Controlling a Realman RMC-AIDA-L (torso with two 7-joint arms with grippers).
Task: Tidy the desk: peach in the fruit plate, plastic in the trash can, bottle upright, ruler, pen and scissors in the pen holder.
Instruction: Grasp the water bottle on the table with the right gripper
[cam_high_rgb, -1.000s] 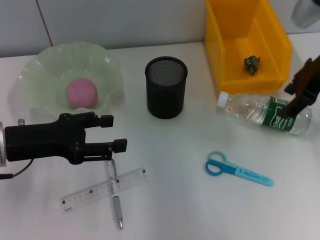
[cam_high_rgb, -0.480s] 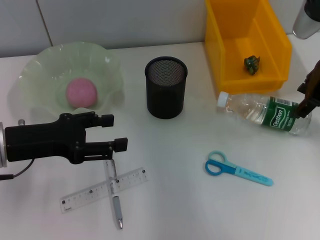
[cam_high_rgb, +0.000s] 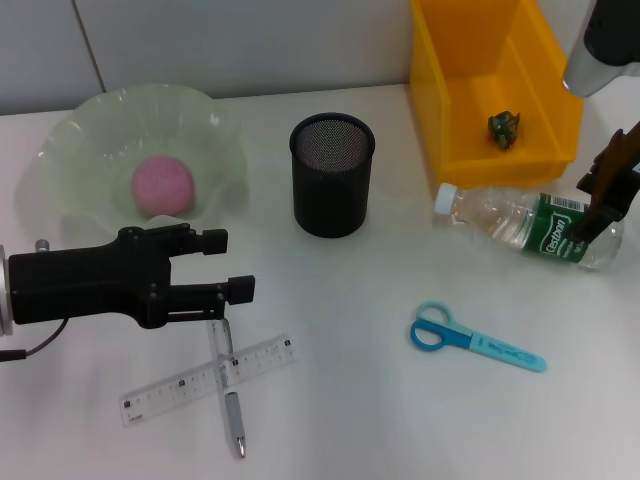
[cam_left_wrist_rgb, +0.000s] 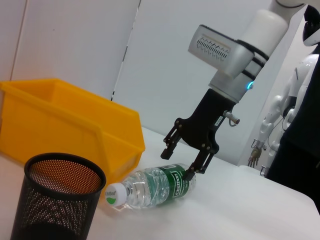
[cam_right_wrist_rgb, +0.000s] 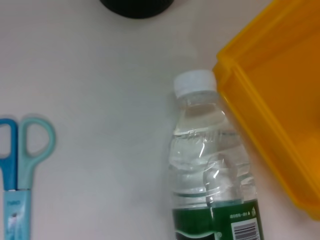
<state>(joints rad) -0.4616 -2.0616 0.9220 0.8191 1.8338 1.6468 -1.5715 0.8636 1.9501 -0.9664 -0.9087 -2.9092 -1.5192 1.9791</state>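
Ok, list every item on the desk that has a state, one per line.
Bottle: lying on its side, cap on.
Peach: in the fruit plate.
Plastic: in the trash can.
Pen holder: upright, nothing seen inside.
Scissors: closed, flat on desk.
Ruler: flat, crossing the pen.
Right end effector: open, astride the bottle's base end.
Left end effector: open, above the pen.

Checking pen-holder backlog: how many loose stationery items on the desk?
3. Ruler and pen crossed by the left pincer; scissors below the lying bottle.
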